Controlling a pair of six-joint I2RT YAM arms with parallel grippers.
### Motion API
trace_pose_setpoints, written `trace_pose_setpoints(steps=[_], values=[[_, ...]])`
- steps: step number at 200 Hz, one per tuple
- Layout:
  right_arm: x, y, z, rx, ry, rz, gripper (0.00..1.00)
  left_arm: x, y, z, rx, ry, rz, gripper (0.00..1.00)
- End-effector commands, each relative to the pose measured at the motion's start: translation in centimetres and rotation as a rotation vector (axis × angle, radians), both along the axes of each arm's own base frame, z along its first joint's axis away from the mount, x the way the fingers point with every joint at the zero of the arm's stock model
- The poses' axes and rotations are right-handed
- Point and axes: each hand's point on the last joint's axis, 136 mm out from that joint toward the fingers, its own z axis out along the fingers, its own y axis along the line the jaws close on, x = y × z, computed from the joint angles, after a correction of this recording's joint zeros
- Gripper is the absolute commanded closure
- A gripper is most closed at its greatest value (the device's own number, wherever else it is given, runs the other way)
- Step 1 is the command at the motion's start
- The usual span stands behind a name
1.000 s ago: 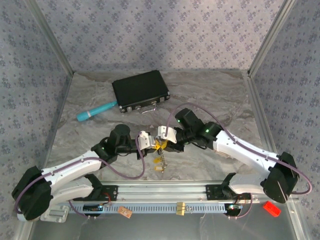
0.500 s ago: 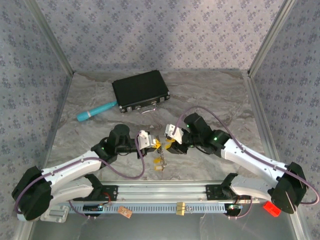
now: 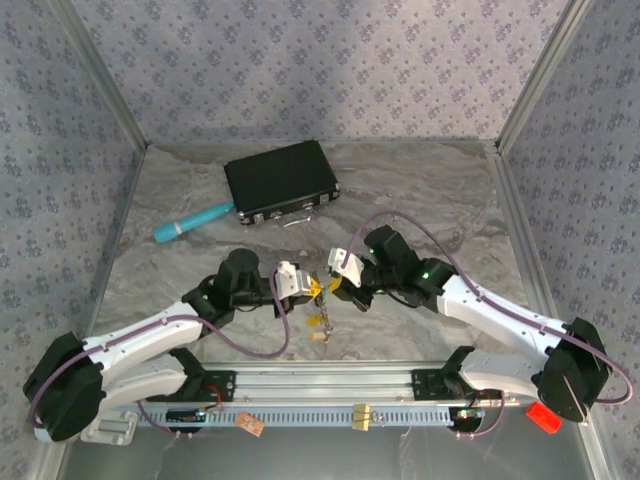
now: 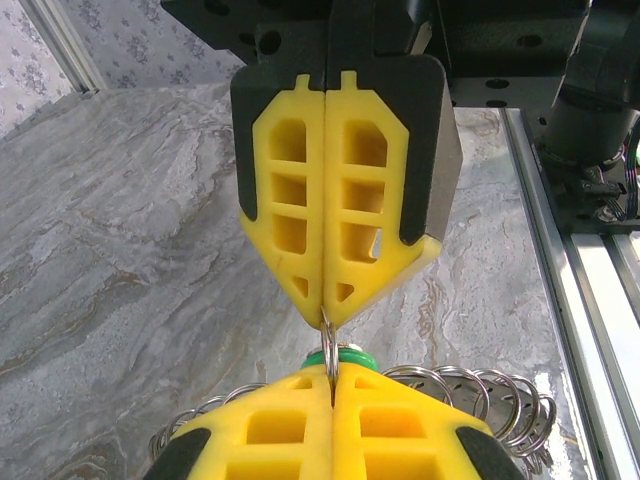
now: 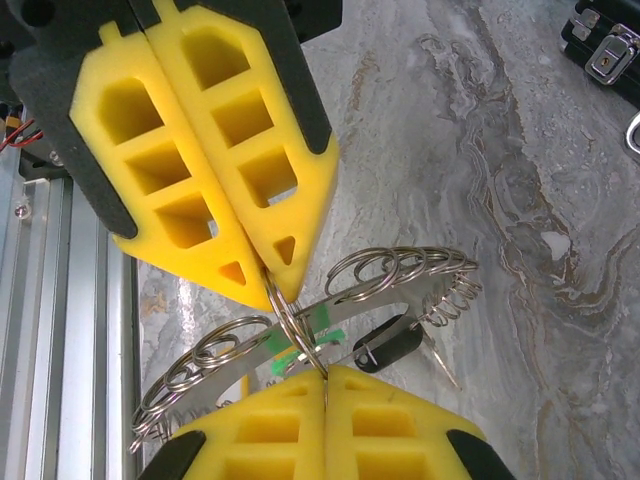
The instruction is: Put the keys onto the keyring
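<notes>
Between the two sets of yellow pads, low over the front middle of the table (image 3: 440,190), the keyring (image 5: 385,300) seems to hang from one thin wire loop (image 5: 290,318) on its rim, with a green key head (image 5: 290,352) and a black key (image 5: 388,345) against it. The left gripper (image 5: 268,272) and right gripper (image 5: 325,375) meet tip to tip, the jaws of each pressed together on that same loop. So little wire is caught in the soft pads that a pull or twist by either arm could slip it free and drop the ring, or spring the loop and shed a key. The aluminium rail (image 3: 330,380) runs close by along the table's front edge, leaving little room to pull back. Bare table lies farther out, and the black case (image 3: 280,182) is well apart.
</notes>
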Motion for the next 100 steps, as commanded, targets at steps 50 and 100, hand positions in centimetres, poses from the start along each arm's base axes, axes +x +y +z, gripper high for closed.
trace_pose_setpoints(steps=[50,100], values=[[-0.4,0.4,-1.6,-0.027,0.098,0.025,1.00,-0.3,-0.1,3.0,-0.098,-0.088,-0.016,1.00],[-0.4,0.1,0.9,0.074,-0.013,0.019,0.69,-0.3,-0.2,2.6,-0.107,-0.071,-0.014,1.00]])
